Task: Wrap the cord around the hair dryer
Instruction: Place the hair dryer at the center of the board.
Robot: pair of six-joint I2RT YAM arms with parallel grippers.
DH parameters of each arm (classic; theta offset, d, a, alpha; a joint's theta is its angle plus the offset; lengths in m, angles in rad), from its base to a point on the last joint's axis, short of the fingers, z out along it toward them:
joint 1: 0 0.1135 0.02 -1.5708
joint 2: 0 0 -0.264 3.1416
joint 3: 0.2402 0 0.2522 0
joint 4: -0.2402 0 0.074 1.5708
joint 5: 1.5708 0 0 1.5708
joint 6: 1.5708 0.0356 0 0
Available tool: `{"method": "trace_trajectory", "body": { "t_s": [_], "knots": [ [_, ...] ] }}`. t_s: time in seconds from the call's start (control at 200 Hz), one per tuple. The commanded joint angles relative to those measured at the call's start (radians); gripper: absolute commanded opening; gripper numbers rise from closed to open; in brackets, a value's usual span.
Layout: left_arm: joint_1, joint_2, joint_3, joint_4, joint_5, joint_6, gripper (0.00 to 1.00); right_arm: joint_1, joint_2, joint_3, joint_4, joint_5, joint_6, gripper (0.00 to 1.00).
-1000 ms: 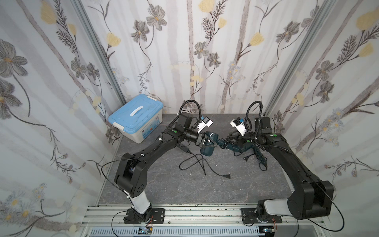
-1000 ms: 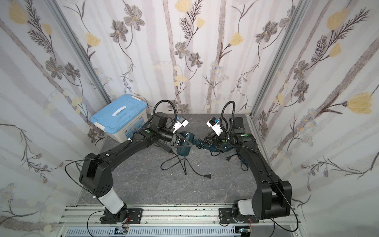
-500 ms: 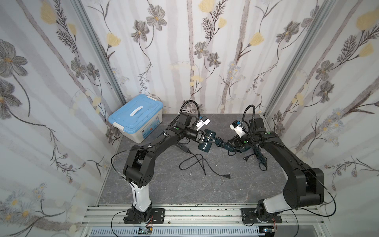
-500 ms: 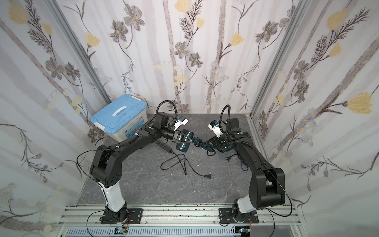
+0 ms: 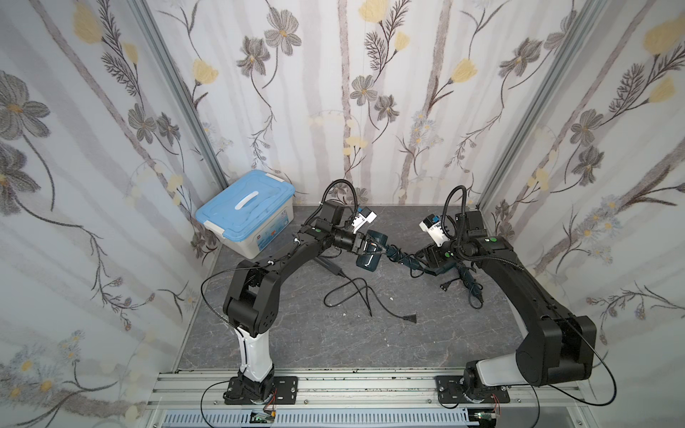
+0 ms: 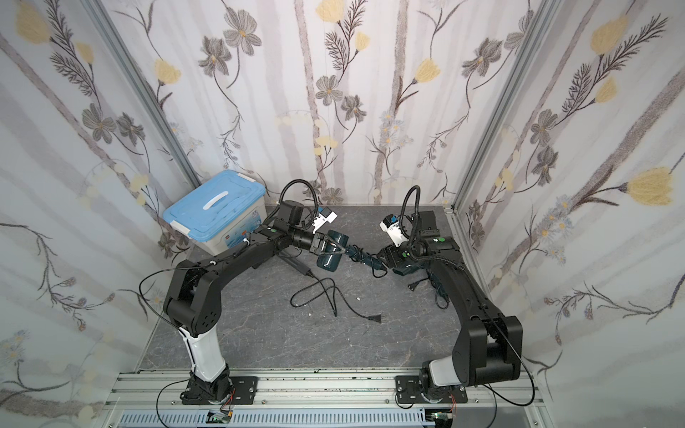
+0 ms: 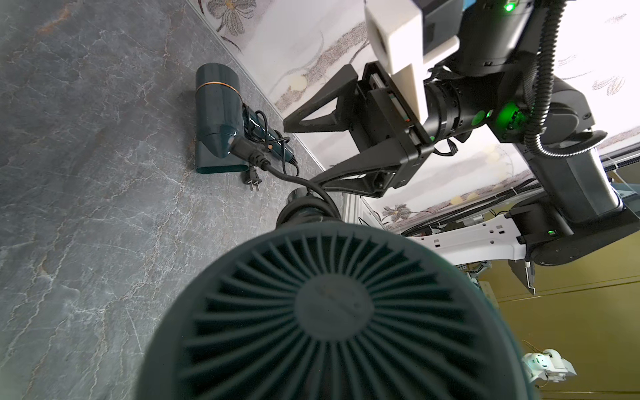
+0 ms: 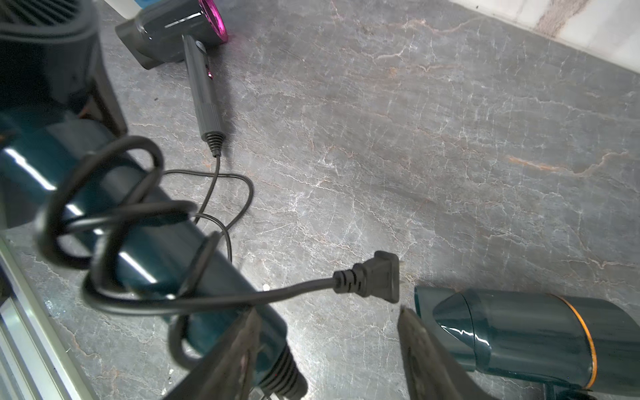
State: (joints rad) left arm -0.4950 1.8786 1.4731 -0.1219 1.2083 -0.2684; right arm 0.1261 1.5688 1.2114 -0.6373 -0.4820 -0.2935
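Teal dryer (image 5: 367, 261), handle (image 5: 402, 257) toward right hand (image 8: 329, 311)

Grey marbled table (image 5: 333, 344) bears a blue-lidded box (image 5: 244, 211), a grey dryer (image 8: 169, 24) trailing loose cord (image 5: 410, 318), and a teal dryer (image 7: 216, 114).

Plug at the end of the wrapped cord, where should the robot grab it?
Probably by the ribbed neck just behind the plug, coming from the side of the right gripper. The plug sticks out free of the hair dryer handle, and that open gripper points straight at it.
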Motion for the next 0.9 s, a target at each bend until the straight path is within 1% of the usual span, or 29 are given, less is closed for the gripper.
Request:
{"method": "trace_trajectory", "body": {
  "t_s": [0.0, 0.11, 0.225, 0.375, 0.5, 0.739, 0.894],
  "knots": [
    [0.001, -0.011, 0.000, 0.099, 0.038, -0.018, 0.00, 0.003, -0.027, -0.013, 0.016, -0.066, 0.017, 0.66],
    [0.001, -0.013, -0.002, 0.097, 0.038, -0.020, 0.00, 0.003, -0.060, -0.021, 0.016, -0.108, 0.032, 0.67],
    [0.001, -0.012, 0.002, 0.100, 0.038, -0.024, 0.00, 0.003, -0.085, -0.046, 0.024, -0.179, 0.046, 0.70],
    [0.001, -0.012, 0.006, 0.110, 0.038, -0.033, 0.00, 0.003, -0.108, -0.089, 0.057, -0.229, 0.058, 0.75],
    [0.001, -0.015, 0.003, 0.110, 0.039, -0.035, 0.00, 0.004, -0.110, -0.116, 0.074, -0.252, 0.059, 0.76],
    [0.001, -0.027, -0.007, 0.140, 0.043, -0.059, 0.00, 0.012, -0.078, -0.117, 0.131, -0.290, 0.072, 0.80],
    [0.000, -0.036, -0.010, 0.158, 0.048, -0.075, 0.00, 0.040, -0.033, -0.096, 0.143, -0.317, 0.073, 0.84]
  ]
}}
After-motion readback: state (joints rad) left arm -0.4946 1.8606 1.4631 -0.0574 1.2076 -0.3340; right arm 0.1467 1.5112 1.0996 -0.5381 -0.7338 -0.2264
